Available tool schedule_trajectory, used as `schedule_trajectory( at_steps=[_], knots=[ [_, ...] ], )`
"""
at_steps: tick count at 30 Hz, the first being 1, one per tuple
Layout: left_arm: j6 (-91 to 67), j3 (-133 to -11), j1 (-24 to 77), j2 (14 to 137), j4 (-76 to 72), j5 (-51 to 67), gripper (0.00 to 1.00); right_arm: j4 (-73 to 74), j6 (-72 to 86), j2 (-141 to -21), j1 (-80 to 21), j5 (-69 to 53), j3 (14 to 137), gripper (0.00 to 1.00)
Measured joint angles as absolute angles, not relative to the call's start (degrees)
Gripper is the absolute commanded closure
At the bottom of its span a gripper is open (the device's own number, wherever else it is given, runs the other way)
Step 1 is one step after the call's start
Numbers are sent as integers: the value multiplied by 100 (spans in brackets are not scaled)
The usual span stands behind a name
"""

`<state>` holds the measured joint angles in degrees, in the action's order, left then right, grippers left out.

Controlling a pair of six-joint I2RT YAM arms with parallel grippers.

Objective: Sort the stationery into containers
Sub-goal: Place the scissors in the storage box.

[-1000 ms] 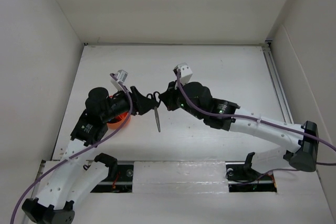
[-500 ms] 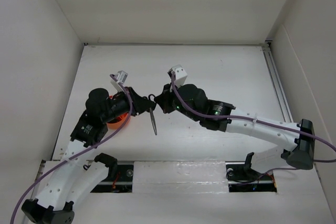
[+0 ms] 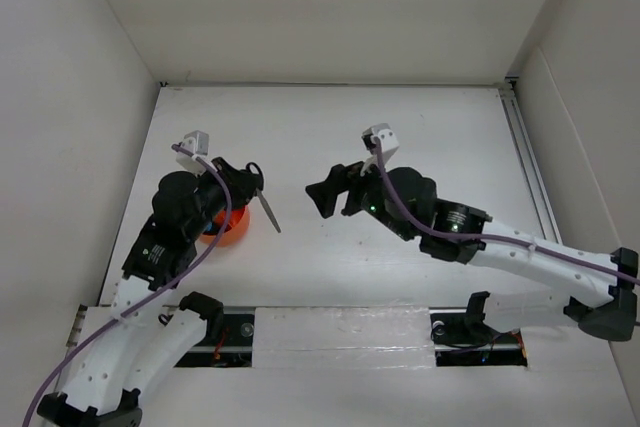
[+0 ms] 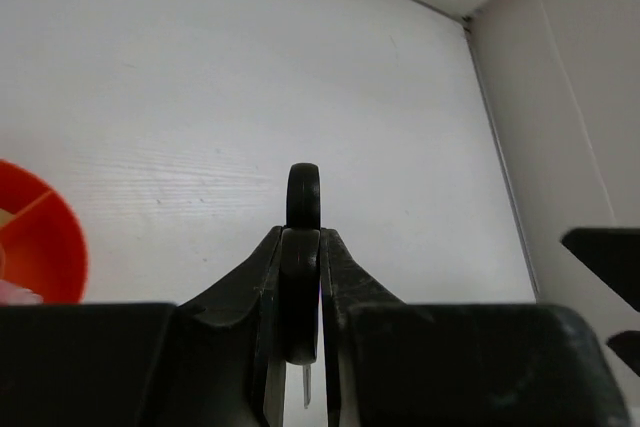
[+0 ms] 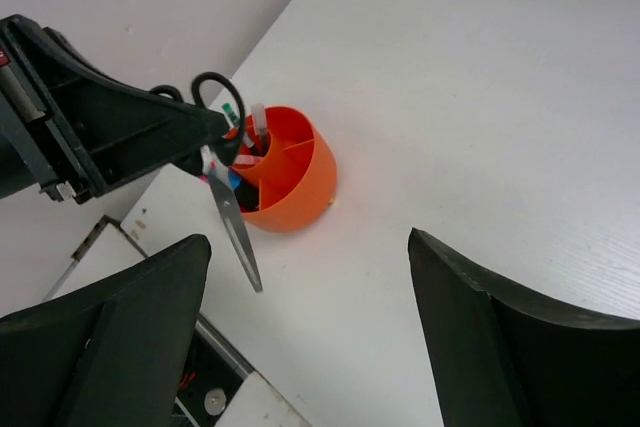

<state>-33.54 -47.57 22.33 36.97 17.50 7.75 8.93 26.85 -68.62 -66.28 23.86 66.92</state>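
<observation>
Scissors (image 5: pixel 237 237) now leftward in left jaws, right jaws wide; pens (image 5: pixel 256 127) in cup (image 5: pixel 300 192): right-wrist view only.

We see the black-handled scissors (image 5: pixel 235 227) pinched by a handle loop in the left gripper (image 3: pixel 243 179), blades closed and slanting down just beside the orange cup (image 5: pixel 295 187). The cup's divided compartments hold upright pens (image 5: pixel 257 125).

White table (image 3: pixel 400 127), plain white walls (image 3: pixel 330 7), even light
</observation>
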Motion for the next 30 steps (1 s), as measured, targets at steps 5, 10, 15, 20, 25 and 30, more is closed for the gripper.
schedule_trajectory(
  at_steps=[5, 10, 15, 20, 25, 30],
  knots=[
    [-3190, -5081, 2231, 3933, 1990, -279, 100, 913, 2679, -6215, -6528, 2563, 6278, 13],
    [-2910, -5535, 2231, 4624, 2095, -1264, 100, 985, 2672, -5894, -6517, 2613, 5922, 13],
    [-2349, -5577, 2228, 5194, 2117, -1684, 100, 1002, 2628, -5837, -6517, 2593, 5693, 13],
    [-1769, -5522, 2231, 5002, 1979, -1909, 100, 996, 2541, -5806, -6517, 2545, 5546, 13],
    [-1339, -5402, 2228, 4709, 1739, -2182, 100, 980, 2484, -5776, -6517, 2445, 5533, 13],
    [-945, -5395, 2226, 5043, 1640, -2095, 100, 976, 2456, -5765, -6517, 2335, 5529, 13]
  ],
)
